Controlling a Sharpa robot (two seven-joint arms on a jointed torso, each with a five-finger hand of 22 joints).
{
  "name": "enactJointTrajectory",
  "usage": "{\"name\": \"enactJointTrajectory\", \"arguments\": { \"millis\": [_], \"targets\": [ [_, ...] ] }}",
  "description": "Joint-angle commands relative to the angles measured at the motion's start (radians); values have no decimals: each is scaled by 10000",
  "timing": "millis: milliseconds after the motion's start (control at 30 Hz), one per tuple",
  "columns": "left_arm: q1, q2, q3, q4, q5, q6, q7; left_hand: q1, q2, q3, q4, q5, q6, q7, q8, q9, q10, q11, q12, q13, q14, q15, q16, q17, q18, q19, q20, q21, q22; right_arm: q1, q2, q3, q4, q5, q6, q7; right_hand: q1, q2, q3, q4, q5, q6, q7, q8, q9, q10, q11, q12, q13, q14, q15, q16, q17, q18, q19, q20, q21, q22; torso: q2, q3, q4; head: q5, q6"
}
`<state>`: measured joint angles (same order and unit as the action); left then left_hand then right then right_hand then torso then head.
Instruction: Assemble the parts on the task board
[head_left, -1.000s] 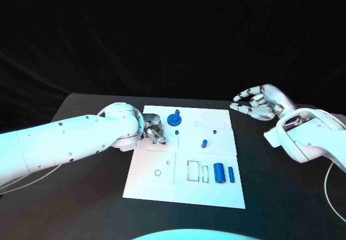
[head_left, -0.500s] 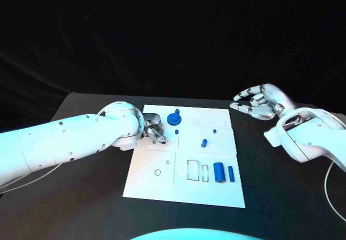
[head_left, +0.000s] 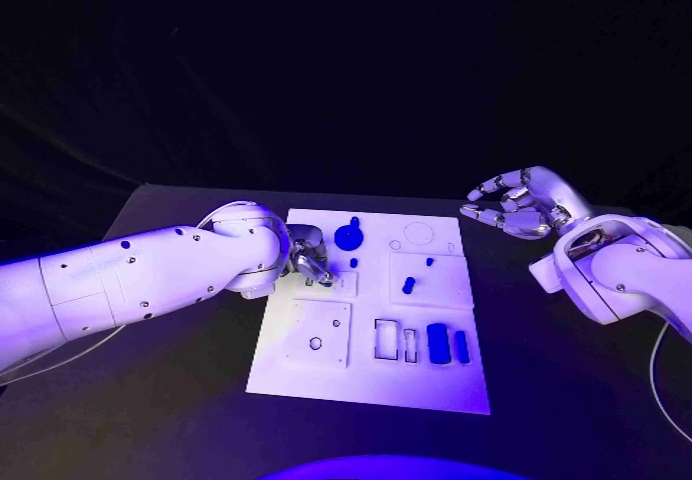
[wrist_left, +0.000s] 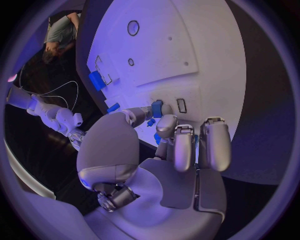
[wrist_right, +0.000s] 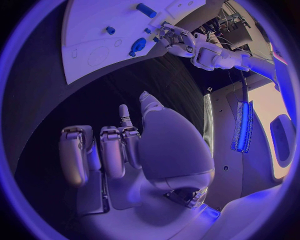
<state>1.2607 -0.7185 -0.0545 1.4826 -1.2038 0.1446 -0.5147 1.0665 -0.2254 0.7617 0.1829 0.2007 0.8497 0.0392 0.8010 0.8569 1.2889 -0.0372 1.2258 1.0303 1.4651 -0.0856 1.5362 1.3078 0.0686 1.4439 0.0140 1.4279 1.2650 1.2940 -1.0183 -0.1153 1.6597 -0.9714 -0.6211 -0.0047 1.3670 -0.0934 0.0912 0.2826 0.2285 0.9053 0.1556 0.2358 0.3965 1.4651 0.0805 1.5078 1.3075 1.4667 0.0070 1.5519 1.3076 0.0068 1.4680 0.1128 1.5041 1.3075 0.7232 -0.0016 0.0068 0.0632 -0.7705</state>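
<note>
The white task board (head_left: 325, 370) lies in the middle of the table. My left hand (head_left: 307, 258) is over its far left part, fingers curled. Its thumb and a fingertip (wrist_left: 166, 124) sit right at a small blue peg (head_left: 353, 263) (wrist_left: 157, 107); whether they grip it is unclear. A round blue part (head_left: 349, 236) stands just beyond the peg. Two small blue pieces (head_left: 428, 263) (head_left: 408, 285) and two blue blocks (head_left: 437, 340) (head_left: 462, 345) lie further right. My right hand (head_left: 519, 205) (wrist_right: 119, 145) hovers off the board's far right corner, fingers apart, holding nothing.
The board has bare slots: rectangular ones (head_left: 387, 340) beside the blocks, a small ring hole (head_left: 315, 343) near the left, and a faint circle outline (head_left: 420, 234) at the far edge. Black table (head_left: 159, 420) surrounds the board on all sides.
My left hand has stayed in place, its fingertips still at the peg. The peg and the other parts have stayed put. The right hand has barely moved.
</note>
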Motion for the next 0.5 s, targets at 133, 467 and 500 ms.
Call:
{"name": "enactJointTrajectory", "arguments": {
  "millis": [133,467,500],
  "targets": [
    [-41,54,-35,-35,-78,379,-54,-153,29,-169,11,-38,91,-90,50,17,76,-7,59,22,937,-96,72,2198,-78,24,-61,52,18,-7,-13,0,37,-48,70,38,-67,13,1,71,55,-30,-12,51,8,298,-74,-59,1810,861,-64,-41,1816,128,627,-73,-58,2128,-1,6,-4,2,6],
    [-41,70,-37,-64,-93,432,-62,-346,61,-861,419,-36,160,-106,98,22,118,-24,130,80,948,-113,102,2237,-86,53,-84,58,59,-7,-32,0,48,-48,62,37,-85,12,-4,73,56,-33,-12,56,11,276,-74,-79,1786,854,-65,-51,1783,137,609,-74,-91,2105,-1,0,-3,-4,-20],
    [-41,71,-37,-65,-94,435,-62,-375,66,-979,492,-37,172,-108,104,22,126,-25,141,89,951,-115,108,2245,-90,62,-87,65,78,-7,-34,0,49,-48,61,37,-85,12,-4,73,56,-33,-12,56,11,276,-74,-79,1786,854,-65,-51,1783,137,609,-74,-91,2105,-1,0,-3,-4,-20]
  ]
}}
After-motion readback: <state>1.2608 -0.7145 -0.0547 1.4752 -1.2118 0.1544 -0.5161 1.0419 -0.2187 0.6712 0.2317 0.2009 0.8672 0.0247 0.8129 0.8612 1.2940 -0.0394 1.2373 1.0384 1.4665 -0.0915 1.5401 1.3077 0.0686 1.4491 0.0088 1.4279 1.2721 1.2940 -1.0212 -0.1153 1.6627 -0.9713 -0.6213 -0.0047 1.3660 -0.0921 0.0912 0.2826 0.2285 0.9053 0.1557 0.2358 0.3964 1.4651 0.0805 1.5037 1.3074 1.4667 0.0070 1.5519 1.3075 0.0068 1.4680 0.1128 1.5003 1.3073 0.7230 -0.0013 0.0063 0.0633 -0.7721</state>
